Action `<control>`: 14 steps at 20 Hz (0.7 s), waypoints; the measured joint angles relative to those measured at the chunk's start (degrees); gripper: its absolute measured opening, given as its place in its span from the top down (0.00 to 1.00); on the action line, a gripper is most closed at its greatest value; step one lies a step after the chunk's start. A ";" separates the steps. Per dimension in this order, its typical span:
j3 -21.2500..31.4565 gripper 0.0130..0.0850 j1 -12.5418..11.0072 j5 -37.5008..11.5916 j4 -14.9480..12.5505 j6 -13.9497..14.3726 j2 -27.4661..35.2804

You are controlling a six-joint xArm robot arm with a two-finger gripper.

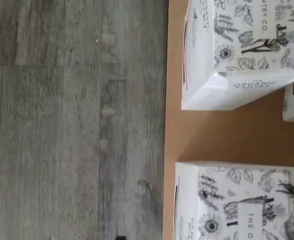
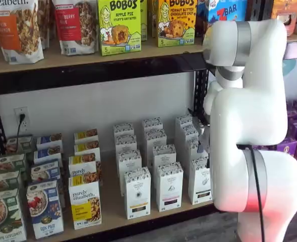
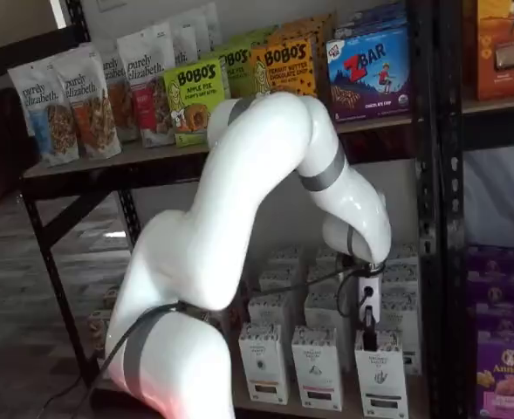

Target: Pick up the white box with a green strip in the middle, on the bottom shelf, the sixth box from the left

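Fingers spread wide and empty, the gripper is hanging just above the white box, which is standing front-row on the bottom shelf, apparently lining up to straddle its slim top.

The wrist view looks straight down, close over the front edge of the bottom shelf, with grey floor beyond. One shelf view faces the shelves from the front, at mid distance, the arm at the right. The other looks along the shelves from an angle, behind the arm. Both shelf views share the white cartons.
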 joint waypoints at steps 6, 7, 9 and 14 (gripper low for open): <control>-3.20 0.00 0.52 0.75 -1.70 2.05 2.10; -3.92 0.00 0.58 0.74 -2.35 2.66 2.71; -5.01 0.00 0.65 0.83 -3.20 3.45 3.66; -7.68 0.00 0.75 0.31 -6.38 6.20 6.92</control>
